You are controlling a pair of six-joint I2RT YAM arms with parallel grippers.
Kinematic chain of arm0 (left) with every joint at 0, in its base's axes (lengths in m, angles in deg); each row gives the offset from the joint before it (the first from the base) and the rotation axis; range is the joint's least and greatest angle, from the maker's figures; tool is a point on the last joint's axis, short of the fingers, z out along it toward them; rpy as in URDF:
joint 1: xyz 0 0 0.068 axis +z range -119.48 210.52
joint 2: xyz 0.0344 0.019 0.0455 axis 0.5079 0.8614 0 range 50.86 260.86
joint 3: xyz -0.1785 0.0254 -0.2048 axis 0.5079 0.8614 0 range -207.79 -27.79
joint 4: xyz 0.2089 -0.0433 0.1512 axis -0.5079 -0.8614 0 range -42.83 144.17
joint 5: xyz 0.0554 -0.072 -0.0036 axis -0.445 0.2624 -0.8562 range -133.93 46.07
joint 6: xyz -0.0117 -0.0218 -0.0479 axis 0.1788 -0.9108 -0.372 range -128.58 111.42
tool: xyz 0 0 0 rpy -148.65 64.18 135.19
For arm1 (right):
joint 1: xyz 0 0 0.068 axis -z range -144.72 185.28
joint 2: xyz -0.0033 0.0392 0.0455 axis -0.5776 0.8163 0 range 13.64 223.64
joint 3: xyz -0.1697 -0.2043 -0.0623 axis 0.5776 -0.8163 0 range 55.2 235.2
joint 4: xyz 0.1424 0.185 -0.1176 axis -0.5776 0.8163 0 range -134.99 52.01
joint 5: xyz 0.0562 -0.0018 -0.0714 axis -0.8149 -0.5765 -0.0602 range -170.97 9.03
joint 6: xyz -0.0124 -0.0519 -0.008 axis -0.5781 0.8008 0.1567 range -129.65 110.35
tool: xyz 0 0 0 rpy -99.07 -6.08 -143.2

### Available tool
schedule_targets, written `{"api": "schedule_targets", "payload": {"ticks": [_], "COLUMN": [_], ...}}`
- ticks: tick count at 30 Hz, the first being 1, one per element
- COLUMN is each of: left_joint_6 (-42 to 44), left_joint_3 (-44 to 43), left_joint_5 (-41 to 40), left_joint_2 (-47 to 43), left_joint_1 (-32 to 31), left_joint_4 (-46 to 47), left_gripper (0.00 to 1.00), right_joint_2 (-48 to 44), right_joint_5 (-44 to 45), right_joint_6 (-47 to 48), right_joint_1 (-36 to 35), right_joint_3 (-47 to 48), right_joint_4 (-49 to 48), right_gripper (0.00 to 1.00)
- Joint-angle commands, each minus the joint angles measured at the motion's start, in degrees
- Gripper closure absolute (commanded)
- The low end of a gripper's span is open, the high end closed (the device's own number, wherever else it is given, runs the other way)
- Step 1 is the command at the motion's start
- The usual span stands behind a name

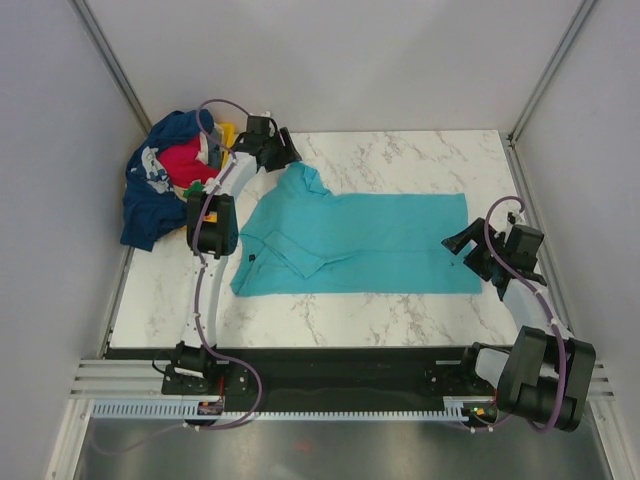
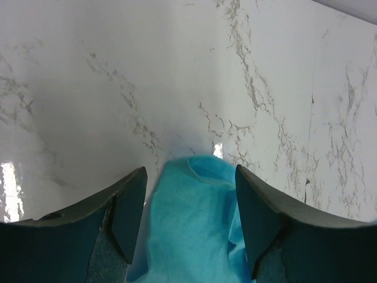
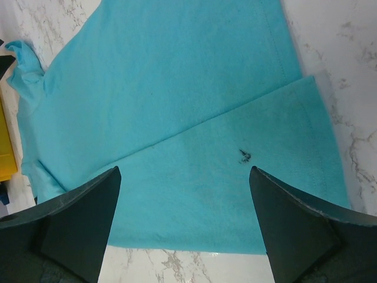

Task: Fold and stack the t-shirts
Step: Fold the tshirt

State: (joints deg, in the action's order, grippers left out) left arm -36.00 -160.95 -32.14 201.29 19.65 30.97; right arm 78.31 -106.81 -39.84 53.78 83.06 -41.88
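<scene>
Right gripper: jaws wide, hovering over the hem, holding nothing
Teal t-shirt: flat on the table, one long side folded in; more folds left
Left gripper: jaws spread around the far sleeve, not clamped
Other t-shirts: heaped unfolded at far left; no stack yet

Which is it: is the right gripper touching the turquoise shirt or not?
Not touching. The right wrist view shows the open right gripper over the turquoise shirt.
</scene>
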Motion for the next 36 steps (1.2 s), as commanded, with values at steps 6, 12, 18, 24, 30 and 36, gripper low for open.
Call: {"api": "schedule_targets", "payload": {"ticks": [6,12,18,24,30,36], "left_joint_6": [-2.37,-3.61,-3.52,-3.87,-4.22,-4.84], "left_joint_3": [-2.71,-4.12,-3.95,-3.77,-3.59,1.49], "left_joint_5": [4.81,8.68,9.48,9.57,9.48,9.39], "left_joint_2": [3.64,5.14,5.14,5.14,5.05,2.42], "left_joint_1": [0.59,0.59,0.59,0.68,0.85,1.47], "left_joint_4": [3.25,4.3,4.66,4.74,5.18,8.25], "left_gripper": [0.3,0.37,0.54,0.86,0.98,0.98], "right_joint_2": [0.64,2.22,3.1,3.8,5.2,16.16], "right_joint_5": [-0.43,-0.43,-0.17,0.09,3.86,9.92], "right_joint_6": [0.31,-0.04,-0.39,-0.48,-2.84,-6.2], "right_joint_1": [-1.1,-1.36,-1.45,-1.54,-2.33,-3.12], "right_joint_3": [-0.52,-0.52,-0.35,-0.61,3.33,22.13], "right_joint_4": [-2.68,-4.61,-5.31,-5.75,-5.58,-0.85], "right_gripper": [0.02,0.02,0.02,0.02,0.02,0.02]}}
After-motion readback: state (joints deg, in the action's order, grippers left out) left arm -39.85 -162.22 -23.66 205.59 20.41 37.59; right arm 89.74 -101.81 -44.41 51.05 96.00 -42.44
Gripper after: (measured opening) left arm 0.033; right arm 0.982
